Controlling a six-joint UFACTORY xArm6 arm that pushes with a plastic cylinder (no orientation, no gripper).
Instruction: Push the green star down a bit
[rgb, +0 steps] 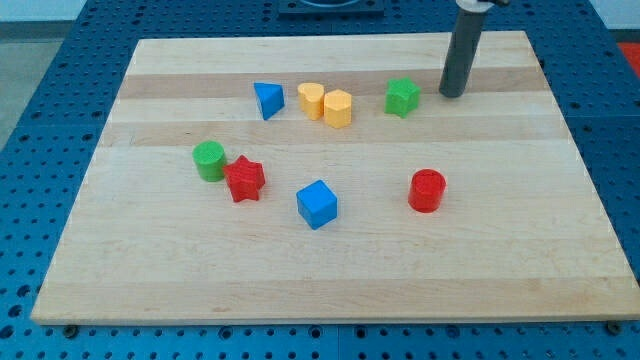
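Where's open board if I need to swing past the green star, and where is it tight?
Open: below green star down to red cylinder, and the view's bottom strip. Tight: yellow blocks and blue triangle left of the star; my tip just right.

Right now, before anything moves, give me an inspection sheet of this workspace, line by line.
Surface: wooden board, flat, pale.
Job's things: green star near the view's top, right of centre.
Clutter: blue triangle; two yellow blocks touching; green cylinder against red star; blue cube; red cylinder.
Grippers: none; my tip stands just to the view's right of the green star, apart from it.
Cables: nothing seen.
Surroundings: blue perforated table around the board.
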